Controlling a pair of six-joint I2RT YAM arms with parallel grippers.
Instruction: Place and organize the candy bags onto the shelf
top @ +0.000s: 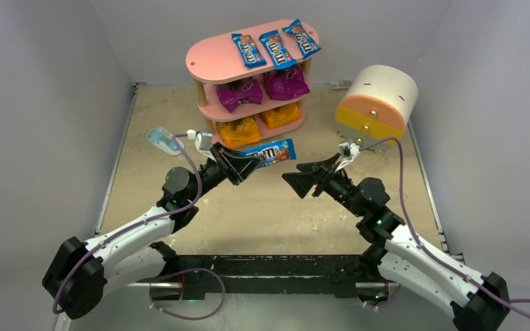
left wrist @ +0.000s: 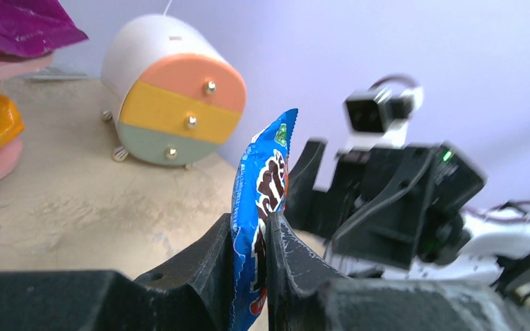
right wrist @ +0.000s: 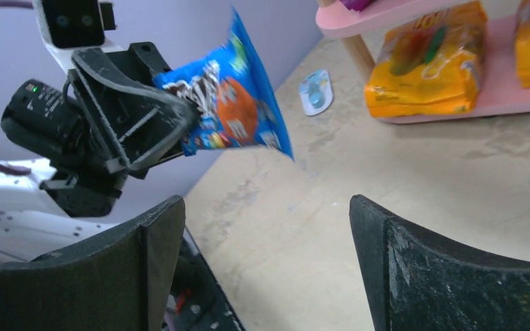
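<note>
Left claw [top: 247, 169] pinched nearly closed; right claw [top: 293, 181] spread wide, tips facing it

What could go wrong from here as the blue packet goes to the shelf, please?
The left tool pinches the blue packet by one end only; it might slip or twist.
The open right tool sits close, so a swing could clip it.
Three packets fill the right half of the shelf top; placing there might nudge one off.

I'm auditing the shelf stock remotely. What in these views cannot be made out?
- Top view: orange bags low in the shelf, partly covered by the board above.
- Left wrist: M&M's packet, lower end buried in left gripper; purple bag, cut by frame edge.
- Right wrist: oval item, too small to identify.
</note>
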